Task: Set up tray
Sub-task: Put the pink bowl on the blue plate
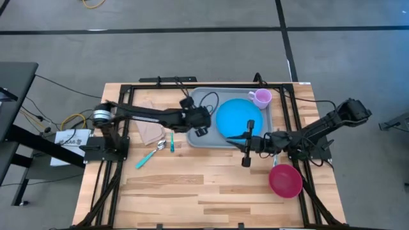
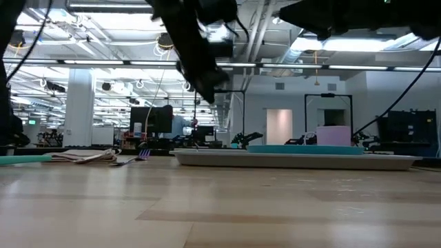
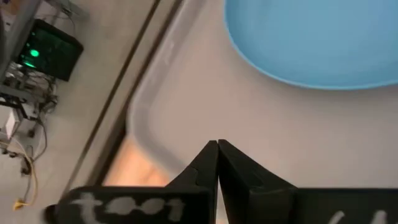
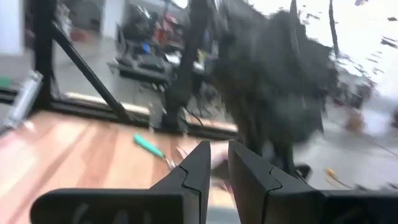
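Floor (image 1: 192, 51): grey, smooth, crossed by dark straight lines; a yellow cable (image 1: 94, 4) lies at the far edge.
Tabletop (image 1: 192, 191): pale wood planks, set in a black metal frame (image 1: 102, 185).
Left side: a dark desk (image 1: 13, 83) with cables and a white box (image 1: 70, 137) beside it.
Ceiling (image 2: 103, 41): open, with pipes and long strip lights (image 2: 358, 45).
Pillar (image 2: 79, 103): white, standing far left.
Far wall: a pale doorway (image 2: 279, 127), dark monitors (image 2: 151, 118) and equipment racks nearby.
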### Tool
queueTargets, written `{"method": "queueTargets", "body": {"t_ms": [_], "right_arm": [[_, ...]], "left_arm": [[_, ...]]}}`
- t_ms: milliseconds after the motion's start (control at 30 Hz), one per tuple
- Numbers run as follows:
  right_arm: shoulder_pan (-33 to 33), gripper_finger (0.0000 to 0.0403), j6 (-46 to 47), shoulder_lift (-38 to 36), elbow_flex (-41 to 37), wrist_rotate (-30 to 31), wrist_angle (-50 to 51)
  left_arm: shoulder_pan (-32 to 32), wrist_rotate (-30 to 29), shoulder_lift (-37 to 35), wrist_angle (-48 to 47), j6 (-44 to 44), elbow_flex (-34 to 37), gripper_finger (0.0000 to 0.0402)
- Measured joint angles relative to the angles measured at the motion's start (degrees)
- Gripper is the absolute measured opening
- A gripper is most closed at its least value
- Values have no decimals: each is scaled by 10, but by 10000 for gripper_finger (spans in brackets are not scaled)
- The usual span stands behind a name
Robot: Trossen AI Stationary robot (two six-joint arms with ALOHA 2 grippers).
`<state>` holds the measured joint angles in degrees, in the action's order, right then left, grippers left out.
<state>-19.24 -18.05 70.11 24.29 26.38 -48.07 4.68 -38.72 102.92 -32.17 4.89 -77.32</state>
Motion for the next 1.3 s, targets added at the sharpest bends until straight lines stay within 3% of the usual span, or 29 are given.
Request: {"method": "queueTargets", "body": {"t_ms": [167, 300, 433, 600, 733, 833, 1100, 1300], "right_arm": [[-49, 52, 41, 0, 73, 110, 201], [-81, 52, 149, 0, 146, 121, 404], [-102, 52, 280, 0, 230, 88, 627], [-108, 52, 531, 7, 319, -51, 865], [-108, 52, 676, 16, 332, -188, 942], [-119, 52, 748, 30, 328, -245, 1002], [-146, 52, 812, 70, 327, -264, 1171], [-148, 52, 812, 80, 326, -266, 1203]], "left_arm": [[-14, -8, -106, -89, -7, 0, 0], [-22, -7, -181, -154, -11, 0, 0], [-21, -6, -240, -206, -44, 0, 4], [-21, 1, -273, -250, -53, 0, 29], [-21, 13, -271, -262, -83, 0, 61], [-21, 13, -265, -257, -95, 7, 89], [-21, 14, -246, -247, -81, 7, 133], [-21, 14, -241, -236, -86, 7, 137]]}}
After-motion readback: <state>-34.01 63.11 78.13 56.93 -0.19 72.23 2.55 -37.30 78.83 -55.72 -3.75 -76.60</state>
